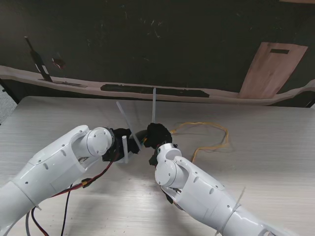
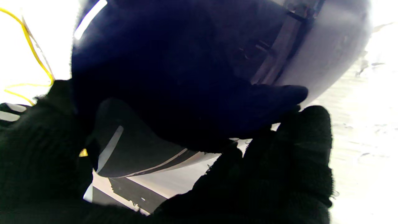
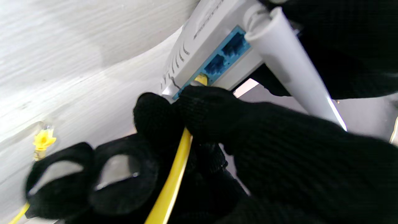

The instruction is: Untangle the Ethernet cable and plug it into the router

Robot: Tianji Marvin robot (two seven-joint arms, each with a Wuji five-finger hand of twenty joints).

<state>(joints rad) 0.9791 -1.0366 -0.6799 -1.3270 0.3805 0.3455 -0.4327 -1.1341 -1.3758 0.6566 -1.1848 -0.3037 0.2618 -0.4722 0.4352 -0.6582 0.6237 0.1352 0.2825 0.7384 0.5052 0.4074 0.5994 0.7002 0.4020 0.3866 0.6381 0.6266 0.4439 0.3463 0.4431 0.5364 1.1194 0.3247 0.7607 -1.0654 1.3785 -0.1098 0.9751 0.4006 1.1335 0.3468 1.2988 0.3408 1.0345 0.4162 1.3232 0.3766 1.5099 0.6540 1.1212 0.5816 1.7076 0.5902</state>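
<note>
Stand view has both my gloved hands meeting at the middle of the table, with the white router held between them. Its antennas stick up and away from me, one tilted left, one nearly upright. My left hand is clenched on the router from the left; in the left wrist view my black fingers wrap around its dark, shadowed body.

My right hand is pinched on the yellow Ethernet cable just behind its plug. In the right wrist view my fingertips press that yellow end against the row of blue ports on the router's back face; whether it is fully seated I cannot tell. The cable's long axis here runs straight from my palm toward the ports.

The rest of the cable lies in loose loops to the right of my hands, trailing farther right across the tabletop. Its other yellow plug lies on the table near my right hand.
</note>
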